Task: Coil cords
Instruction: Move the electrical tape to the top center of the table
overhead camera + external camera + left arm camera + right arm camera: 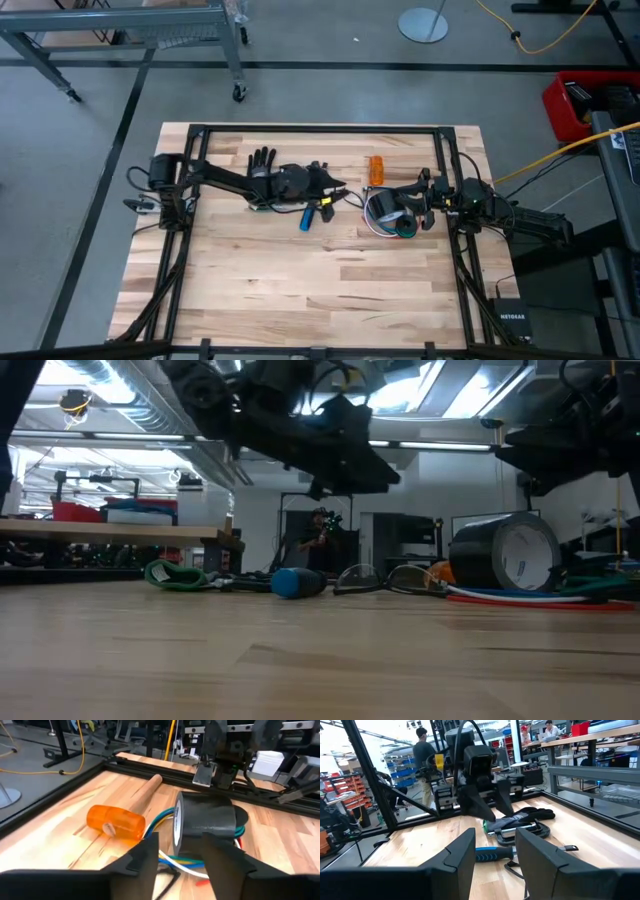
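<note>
Two dark arms over one wooden surface [300,300]. Left claw [340,192] hangs above the surface near the middle, tips pointing toward the tape roll; its two fingers [145,865] stand apart with a clear gap, nothing between them. Right claw [425,200] sits at the right side, just beside the tape roll, fingers [457,857] spread too, nothing pinched (gap plainly visible in its wrist view).

One bundle of cords [378,226]: white, blue and red strands in a loose ring lying flat on the surface, right of centre. One grey tape roll [388,208] stands on edge on top of that ring, so the cords stick out from under it; the low view shows white and red strands [510,598] running along the surface at the roll's base. In the left wrist view the blue, yellow-green and white strands [165,817] emerge beside the roll.

One mallet with an orange translucent head [376,168] and wooden handle lies just behind the roll, apart from the cords or barely near them, cannot tell contact.

Under the left arm: one black glove [262,160], one blue-handled tool [308,216], one metal clamp [520,831]. One pair of clear safety glasses [385,576] lies between the blue tool and the roll.

One person stands in the room behind [426,765]; more sit at a far bench, too small to count.
</note>
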`<act>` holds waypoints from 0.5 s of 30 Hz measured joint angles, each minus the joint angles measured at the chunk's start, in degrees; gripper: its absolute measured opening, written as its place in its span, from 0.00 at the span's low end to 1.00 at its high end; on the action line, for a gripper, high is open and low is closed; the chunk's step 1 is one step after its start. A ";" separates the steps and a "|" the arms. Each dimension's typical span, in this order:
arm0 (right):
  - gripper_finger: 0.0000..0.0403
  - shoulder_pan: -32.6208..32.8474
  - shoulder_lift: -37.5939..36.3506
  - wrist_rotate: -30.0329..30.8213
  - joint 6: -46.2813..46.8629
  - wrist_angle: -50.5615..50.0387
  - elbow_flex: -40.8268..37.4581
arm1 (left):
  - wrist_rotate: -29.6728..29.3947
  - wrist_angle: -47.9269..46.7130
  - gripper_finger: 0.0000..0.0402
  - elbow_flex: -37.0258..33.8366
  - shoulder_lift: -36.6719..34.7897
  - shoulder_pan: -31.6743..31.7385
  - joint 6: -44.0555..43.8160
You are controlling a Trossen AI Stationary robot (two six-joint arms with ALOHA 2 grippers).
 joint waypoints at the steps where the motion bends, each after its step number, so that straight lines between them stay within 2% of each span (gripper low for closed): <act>1: 0.35 0.00 0.01 -0.08 0.01 0.00 -0.02 | 0.02 0.00 0.41 1.00 0.98 0.00 0.50; 6: 0.35 0.00 0.01 -1.02 0.06 -0.02 -0.02 | 0.21 0.11 0.49 6.69 6.91 0.39 3.93; 15: 0.35 0.00 0.01 -1.93 0.06 -0.21 -0.02 | 7.68 -0.13 0.49 15.63 15.89 2.22 4.34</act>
